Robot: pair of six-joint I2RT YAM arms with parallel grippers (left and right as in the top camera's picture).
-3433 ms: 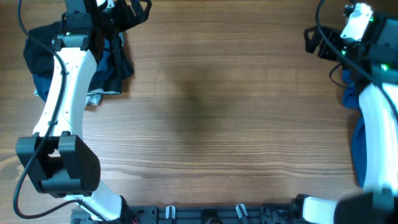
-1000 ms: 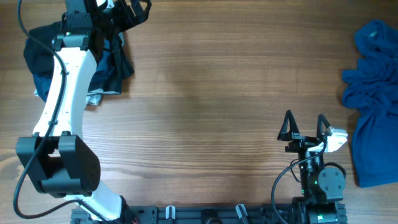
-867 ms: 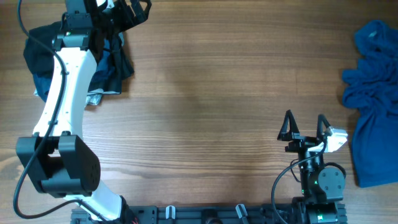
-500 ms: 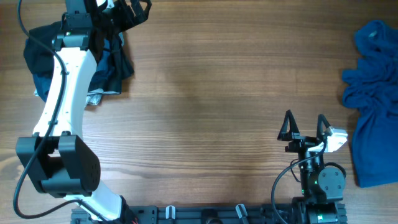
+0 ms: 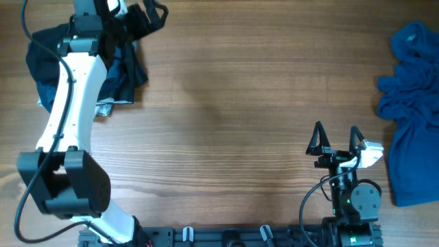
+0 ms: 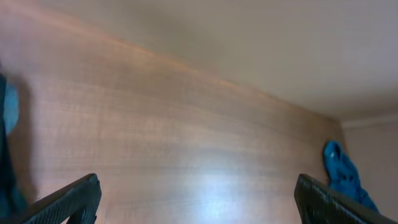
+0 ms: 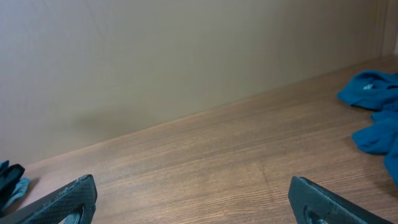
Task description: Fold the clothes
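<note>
The left gripper (image 6: 199, 202) and right gripper (image 5: 336, 132) both stand fully spread, holding nothing. The crumpled black-and-blue fabric heap (image 5: 130, 68) lies just behind the left gripper. The rumpled blue fabric garments (image 5: 411, 103) lie ahead and right of the right gripper, apart from it. No fold shows, so the whole task appears to remain.

Right arm: withdrawn from the far right corner of the worktop (image 5: 233, 103), where it had reached over the blue garments (image 5: 411, 103), to a folded pose at the near edge. The right pincer (image 5: 335, 128) now stands well apart from the blue garments, fingertips toward the far edge. The blue garments, previously part-covered by the arm, are now fully exposed in the overhead view. Left pincer (image 5: 149, 15): shifted slightly sideways at the far edge, above the dark garments (image 5: 130, 68).
</note>
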